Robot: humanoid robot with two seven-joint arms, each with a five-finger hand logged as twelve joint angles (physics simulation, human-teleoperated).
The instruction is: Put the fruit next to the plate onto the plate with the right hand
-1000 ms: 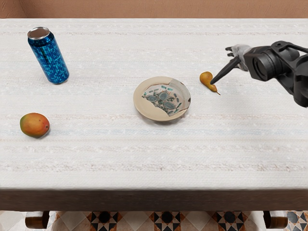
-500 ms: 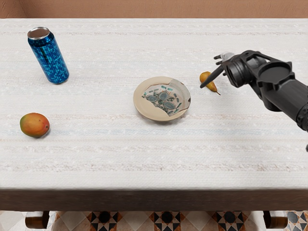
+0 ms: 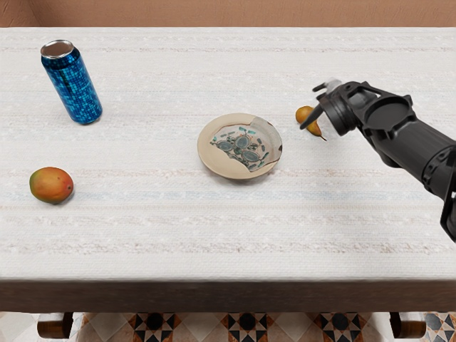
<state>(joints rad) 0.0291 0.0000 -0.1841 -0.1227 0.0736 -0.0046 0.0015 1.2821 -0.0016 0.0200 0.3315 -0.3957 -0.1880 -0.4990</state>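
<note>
A small orange-yellow pear (image 3: pixel 306 116) lies on the table just right of the patterned plate (image 3: pixel 215 159). My right hand (image 3: pixel 322 107) reaches in from the right and sits right at the pear, its dark fingers (image 3: pixel 311 118) spread over the fruit's right side and partly hiding it. The hand holds nothing. The pear still rests on the cloth, apart from the plate. The left arm is out of view.
A blue mosaic can (image 3: pixel 70 80) stands at the back left. A red-orange mango (image 3: pixel 51 184) lies at the left, far from the plate. The table's front edge (image 3: pixel 228 283) runs along the bottom.
My right arm has swung left and downward, bringing the hand from beside the pear to lie over it. The pear and the plate have not moved.
</note>
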